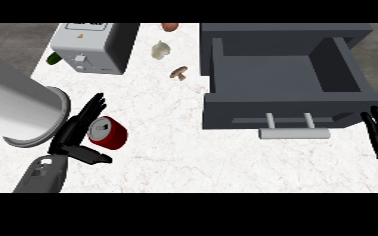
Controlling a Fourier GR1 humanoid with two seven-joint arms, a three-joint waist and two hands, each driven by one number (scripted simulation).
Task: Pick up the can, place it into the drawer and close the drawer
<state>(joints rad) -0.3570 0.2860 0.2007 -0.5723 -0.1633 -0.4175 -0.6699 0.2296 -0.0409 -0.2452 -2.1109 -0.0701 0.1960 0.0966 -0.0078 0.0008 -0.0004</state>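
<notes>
A red can (108,132) with a silver top stands on the white marble counter at the lower left. My left hand (76,135) is right beside it on its left, fingers straight and pointing up past the can, thumb spread out below it; the hand is open and not closed round the can. The dark grey drawer (280,75) at the right is pulled open, its inside bare, with a pale bar handle (294,133) on its front. Only the fingers of my right hand (369,130) show at the right edge, beside the drawer front.
A big white paper towel roll stands at the far left, close to my left hand. A white toaster-like box (88,47) is at the back left. Garlic (160,49), a mushroom (179,72) and a brown item (170,27) lie between box and drawer.
</notes>
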